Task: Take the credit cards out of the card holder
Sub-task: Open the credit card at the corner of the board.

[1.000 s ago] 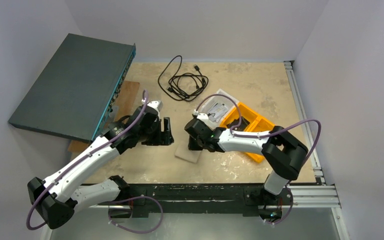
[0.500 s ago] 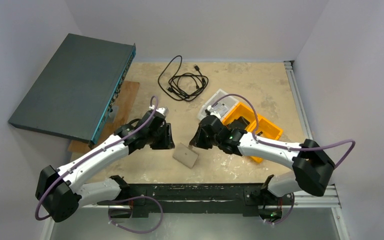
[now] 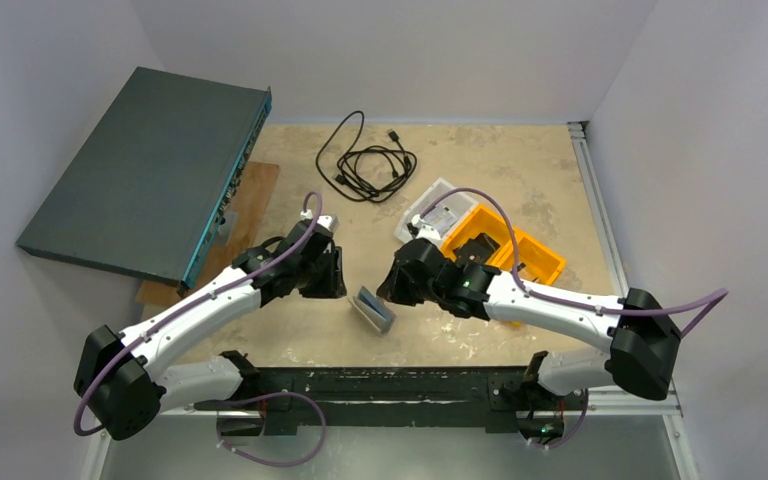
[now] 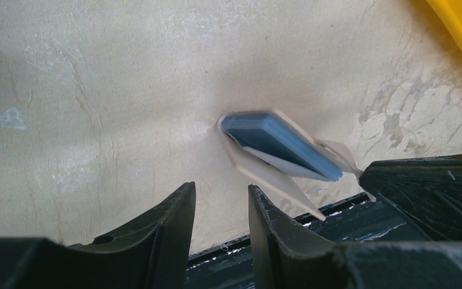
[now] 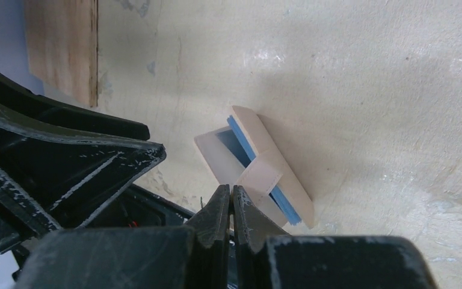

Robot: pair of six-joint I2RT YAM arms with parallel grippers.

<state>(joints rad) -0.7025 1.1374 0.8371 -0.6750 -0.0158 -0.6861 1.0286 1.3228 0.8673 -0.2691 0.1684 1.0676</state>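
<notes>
Left jaws are hanging apart, empty; right jaws are pressing together at the card holder (image 3: 372, 310), propped half-open at six o'clock on the tabletop (image 3: 520, 170). Opening is likely the step in hand; next calls for spreading it wider.

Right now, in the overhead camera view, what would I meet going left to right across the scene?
dark flat box → left gripper → card holder → white tray → orange bin. The black cable, wooden board and right gripper overlap others sideways, so I left them out.
</notes>
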